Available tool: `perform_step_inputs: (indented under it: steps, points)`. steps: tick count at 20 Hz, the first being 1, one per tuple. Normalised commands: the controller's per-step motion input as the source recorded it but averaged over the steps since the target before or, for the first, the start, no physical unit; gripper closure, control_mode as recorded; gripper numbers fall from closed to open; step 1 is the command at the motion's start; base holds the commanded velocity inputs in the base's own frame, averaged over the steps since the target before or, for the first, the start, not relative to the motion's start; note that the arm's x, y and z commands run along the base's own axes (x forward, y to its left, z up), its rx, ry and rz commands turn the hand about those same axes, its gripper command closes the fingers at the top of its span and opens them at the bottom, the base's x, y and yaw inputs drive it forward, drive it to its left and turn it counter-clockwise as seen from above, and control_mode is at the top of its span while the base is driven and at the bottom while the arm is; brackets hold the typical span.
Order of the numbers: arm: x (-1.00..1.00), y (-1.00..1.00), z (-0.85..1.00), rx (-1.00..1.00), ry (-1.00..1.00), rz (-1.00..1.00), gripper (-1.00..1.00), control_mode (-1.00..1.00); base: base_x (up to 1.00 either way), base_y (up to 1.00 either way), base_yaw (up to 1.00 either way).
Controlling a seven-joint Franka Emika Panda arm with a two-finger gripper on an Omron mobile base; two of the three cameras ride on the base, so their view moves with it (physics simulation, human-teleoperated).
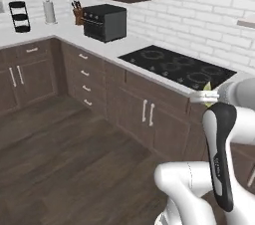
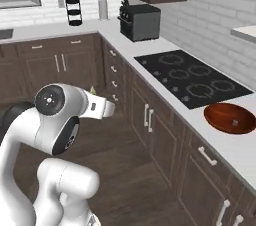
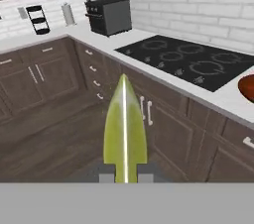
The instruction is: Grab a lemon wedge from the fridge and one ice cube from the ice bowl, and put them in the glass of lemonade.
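My gripper [image 3: 125, 175] is shut on the lemon wedge [image 3: 124, 129], a yellow-green slice that stands up between the two fingertips in the hand view. From the left base view the wedge [image 1: 208, 87] peeks out above the gripper [image 1: 203, 97], in front of the cooktop. In the right base view its tip [image 2: 92, 90] shows above the hand [image 2: 102, 107], out over the floor. The reddish-brown wooden ice bowl [image 2: 230, 118] sits on the counter to the right of the cooktop, and its edge [image 3: 247, 87] shows in the hand view. I cannot make out an ice cube in it. The fridge and the glass of lemonade are out of view.
A black cooktop [image 2: 192, 82] is set into the white counter [image 1: 117, 45] against the brick wall. A black toaster oven [image 1: 104, 22] stands in the corner, with a knife block [image 1: 77, 14], a paper towel roll [image 1: 49, 11] and a black rack [image 1: 20, 16] near it. Dark wood floor [image 1: 64, 159] lies open to the left.
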Motion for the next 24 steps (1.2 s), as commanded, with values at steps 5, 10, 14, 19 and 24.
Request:
perform_step_inputs:
  steps: [5,10,14,19,24]
  points:
    - [0.00,0.00,0.00,0.00,0.00,0.00,1.00,1.00,0.23,-0.17,-0.62]
    - [0.00,0.00,0.00,0.00,0.00,0.00,1.00,1.00,0.25,-0.02,-0.64]
    - [0.00,0.00,0.00,0.00,0.00,0.00,1.00,1.00,0.38,0.00,-0.63]
    - [0.00,0.00,0.00,0.00,0.00,0.00,1.00,1.00,0.58,0.00,-0.60]
    - [0.00,0.00,0.00,0.00,0.00,0.00,1.00,1.00,0.80,0.15,-0.53]
